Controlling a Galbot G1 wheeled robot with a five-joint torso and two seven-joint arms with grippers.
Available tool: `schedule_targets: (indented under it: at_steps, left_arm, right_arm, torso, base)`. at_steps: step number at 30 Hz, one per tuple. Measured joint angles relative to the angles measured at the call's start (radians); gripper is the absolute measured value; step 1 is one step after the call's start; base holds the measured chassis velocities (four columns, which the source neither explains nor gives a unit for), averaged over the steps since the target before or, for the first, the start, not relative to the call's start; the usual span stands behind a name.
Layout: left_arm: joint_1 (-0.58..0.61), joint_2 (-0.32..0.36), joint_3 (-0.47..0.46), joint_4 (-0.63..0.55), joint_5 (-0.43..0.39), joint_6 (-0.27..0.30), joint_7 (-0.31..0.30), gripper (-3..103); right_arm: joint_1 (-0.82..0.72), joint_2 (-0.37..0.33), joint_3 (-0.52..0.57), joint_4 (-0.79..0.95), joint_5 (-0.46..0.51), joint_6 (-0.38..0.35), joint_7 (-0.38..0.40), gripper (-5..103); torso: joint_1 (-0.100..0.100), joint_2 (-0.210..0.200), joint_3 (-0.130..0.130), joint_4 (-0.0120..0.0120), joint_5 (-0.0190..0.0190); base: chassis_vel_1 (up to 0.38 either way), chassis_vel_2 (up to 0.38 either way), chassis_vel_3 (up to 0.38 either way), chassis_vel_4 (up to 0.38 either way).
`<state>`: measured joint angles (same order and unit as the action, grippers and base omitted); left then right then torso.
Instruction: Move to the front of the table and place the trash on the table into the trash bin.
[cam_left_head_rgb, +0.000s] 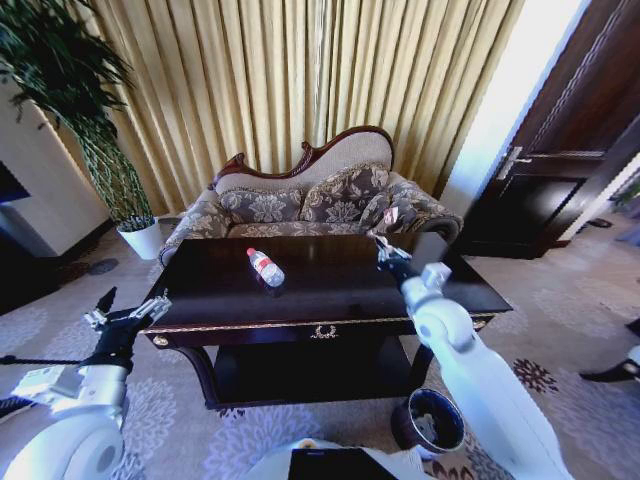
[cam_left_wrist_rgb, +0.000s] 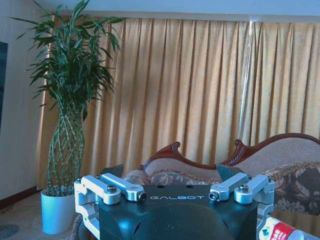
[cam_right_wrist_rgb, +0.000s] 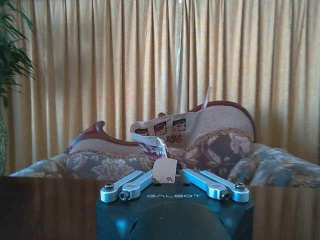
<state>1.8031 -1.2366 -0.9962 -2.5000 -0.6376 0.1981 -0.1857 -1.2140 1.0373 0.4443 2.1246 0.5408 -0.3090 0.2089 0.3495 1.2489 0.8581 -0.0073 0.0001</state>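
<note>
Left hand (cam_left_head_rgb: 128, 307) spread, right hand (cam_left_head_rgb: 388, 252) pinched.

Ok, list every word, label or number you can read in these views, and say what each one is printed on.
"GALBOT": on the left gripper body, left wrist view.
"GALBOT": on the right gripper body, right wrist view.
Red-and-white label on the clear plastic bottle lying on the table: too small to read.
Printed wrapper held in the right gripper, with dark panels and a small tag: print too blurred to read.
Gold emblem on the table front: an ornament, no text.
</note>
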Motion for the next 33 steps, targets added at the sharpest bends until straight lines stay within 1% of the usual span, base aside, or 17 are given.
schedule_targets:
  at_steps: [1, 4, 5, 9, 10, 13, 16, 19, 22, 24, 33]
  left_arm:
    - [0.0, 0.0, 0.0, 0.0, 0.0, 0.0, 0.0, 100]
    - [-0.012, 0.023, 0.003, 0.0, -0.012, 0.013, -0.002, 100]
    - [-0.012, 0.023, 0.003, 0.0, -0.012, 0.013, -0.002, 100]
    - [-0.026, 0.029, 0.012, 0.0, -0.016, 0.024, -0.005, 100]
    - [-0.026, 0.029, 0.012, 0.0, -0.016, 0.024, -0.005, 100]
    - [-0.024, 0.028, 0.011, 0.0, -0.015, 0.026, -0.005, 100]
    - [-0.019, 0.029, 0.009, 0.0, -0.014, 0.029, -0.004, 100]
    - [-0.018, 0.034, 0.01, 0.0, -0.014, 0.033, -0.003, 100]
    - [-0.024, 0.041, 0.023, 0.0, -0.015, 0.055, -0.002, 100]
    - [-0.024, 0.041, 0.025, 0.0, -0.015, 0.059, -0.002, 100]
    - [-0.026, 0.088, 0.018, 0.0, -0.024, 0.083, 0.018, 100]
  right_arm:
    - [0.0, 0.0, 0.0, 0.0, 0.0, 0.0, 0.0, 0]
    - [-0.095, 0.016, 0.061, 0.049, -0.02, 0.009, -0.004, 0]
    - [-0.095, 0.016, 0.061, 0.049, -0.02, 0.009, -0.004, 0]
    - [-0.253, 0.033, 0.19, 0.136, -0.013, 0.039, -0.017, 0]
    - [-0.253, 0.033, 0.19, 0.136, -0.013, 0.039, -0.017, 0]
    - [-0.355, 0.049, 0.251, 0.206, 0.006, 0.054, -0.021, 0]
    - [-0.399, 0.061, 0.27, 0.236, 0.01, 0.062, -0.021, 0]
    - [-0.424, 0.069, 0.273, 0.258, 0.009, 0.066, -0.021, 0]
    - [-0.451, 0.084, 0.264, 0.294, 0.007, 0.067, -0.022, 0]
    - [-0.456, 0.087, 0.261, 0.299, 0.005, 0.067, -0.022, 0]
    - [-0.481, 0.12, 0.213, 0.32, -0.061, 0.071, -0.025, 0]
  torso:
    - [0.0, 0.0, 0.0, 0.0, 0.0]
    - [0.0, 0.0, 0.0, -0.0002, 0.0]
    - [0.0, 0.0, 0.0, -0.0002, 0.0]
    - [0.0, 0.0, 0.0, -0.0003, -0.0002]
    - [0.0, 0.0, 0.0, -0.0003, -0.0002]
    - [0.0, 0.0, 0.0, -0.0002, -0.0002]
    - [0.0, 0.0, 0.0, -0.0001, -0.0003]
    - [0.0, 0.0, 0.0, -0.0001, -0.0002]
    - [0.0, 0.0, 0.0, -0.0001, -0.0002]
    - [0.0, 0.0, 0.0, -0.0001, -0.0002]
    - [0.0, 0.0, 0.0, -0.0002, -0.0002]
  base:
    - [0.0, 0.0, 0.0, 0.0]
    - [0.0, 0.0, 0.0, 0.0]
    - [0.0, 0.0, 0.0, 0.0]
    - [0.0, 0.0, 0.0, 0.0]
    - [0.0, 0.0, 0.0, 0.0]
    - [0.0, 0.0, 0.0, 0.0]
    - [0.0, 0.0, 0.0, 0.0]
    - [0.0, 0.0, 0.0, 0.0]
    - [0.0, 0.0, 0.0, 0.0]
    - [0.0, 0.0, 0.0, 0.0]
    - [0.0, 0.0, 0.0, 0.0]
